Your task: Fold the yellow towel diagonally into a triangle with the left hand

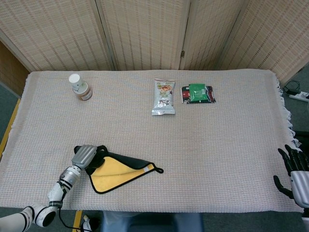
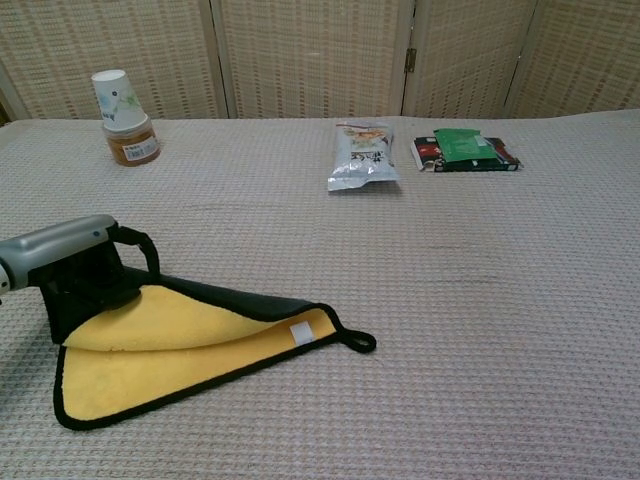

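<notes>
The left hand (image 2: 75, 262) sat low on the woven beige tablecloth (image 1: 217, 145), its grey back turned up and its dark fingers (image 2: 135, 245) curled down over the far left corner of the yellow microfibre towel with black edging (image 2: 190, 345). From where I stood the fingertips were lost behind the hand and the dark cloth, so I could not tell whether they pinched the corner or merely rested on it. In the chest view the wrist ran off the left edge; the head view showed the left hand (image 1: 88, 157) and its slim forearm trailing toward the near table edge.

The towel (image 1: 120, 170) lay already doubled over into a triangle, black outer face showing along the far edge and by the hand, yellow inner face showing on both the upper layer and the lower one. Its long edge ran from the hand out to the right, ending in a point with a small black hanging loop (image 2: 358, 341) and a white tag (image 2: 299, 334). A second corner pointed toward the near edge, below the hand.

The right hand (image 1: 295, 175) was well apart from all this, at the near right corner of the table, partly cut off by the frame, its dark fingers spread and holding nothing.

Far beyond the left hand stood a white paper cup upturned on a brown jar (image 2: 125, 117). Farther right lay a silver snack pouch (image 2: 362, 155), and just beside it a green and dark flat packet (image 2: 464, 151). Pale wicker screen panels (image 1: 145, 29) closed off the back.
</notes>
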Action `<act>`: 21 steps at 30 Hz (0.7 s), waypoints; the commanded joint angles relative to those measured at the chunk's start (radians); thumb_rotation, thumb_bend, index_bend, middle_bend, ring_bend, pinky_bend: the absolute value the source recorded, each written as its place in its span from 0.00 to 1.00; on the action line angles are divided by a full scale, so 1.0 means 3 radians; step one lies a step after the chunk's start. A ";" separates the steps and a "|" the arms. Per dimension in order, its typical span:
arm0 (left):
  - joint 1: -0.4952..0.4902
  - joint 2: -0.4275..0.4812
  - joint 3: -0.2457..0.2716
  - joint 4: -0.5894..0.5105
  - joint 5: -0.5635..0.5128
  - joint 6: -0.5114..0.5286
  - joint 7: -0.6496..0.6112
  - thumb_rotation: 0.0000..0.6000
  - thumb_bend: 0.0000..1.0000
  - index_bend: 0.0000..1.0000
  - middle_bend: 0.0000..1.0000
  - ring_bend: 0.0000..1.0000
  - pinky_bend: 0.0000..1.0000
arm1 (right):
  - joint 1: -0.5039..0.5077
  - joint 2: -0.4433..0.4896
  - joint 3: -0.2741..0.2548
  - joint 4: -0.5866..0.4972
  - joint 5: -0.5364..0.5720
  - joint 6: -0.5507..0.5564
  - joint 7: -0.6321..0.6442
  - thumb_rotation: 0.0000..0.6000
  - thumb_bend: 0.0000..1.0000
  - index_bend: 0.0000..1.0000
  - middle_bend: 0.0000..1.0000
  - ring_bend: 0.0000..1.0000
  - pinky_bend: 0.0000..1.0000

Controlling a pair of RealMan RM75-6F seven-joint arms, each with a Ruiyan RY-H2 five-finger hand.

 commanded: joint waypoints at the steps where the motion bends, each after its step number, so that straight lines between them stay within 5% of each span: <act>1: 0.0029 0.0055 -0.0058 -0.0212 -0.0158 -0.0030 0.0267 1.00 0.46 0.45 1.00 1.00 1.00 | -0.0006 0.0003 -0.0002 -0.0001 -0.0011 0.0016 0.0007 1.00 0.46 0.00 0.00 0.00 0.00; 21: 0.0033 -0.0001 -0.0102 -0.0208 -0.0320 -0.0153 0.0455 1.00 0.45 0.44 1.00 1.00 1.00 | -0.0061 0.0006 -0.0015 0.0007 -0.0084 0.0138 0.0018 1.00 0.46 0.00 0.00 0.00 0.00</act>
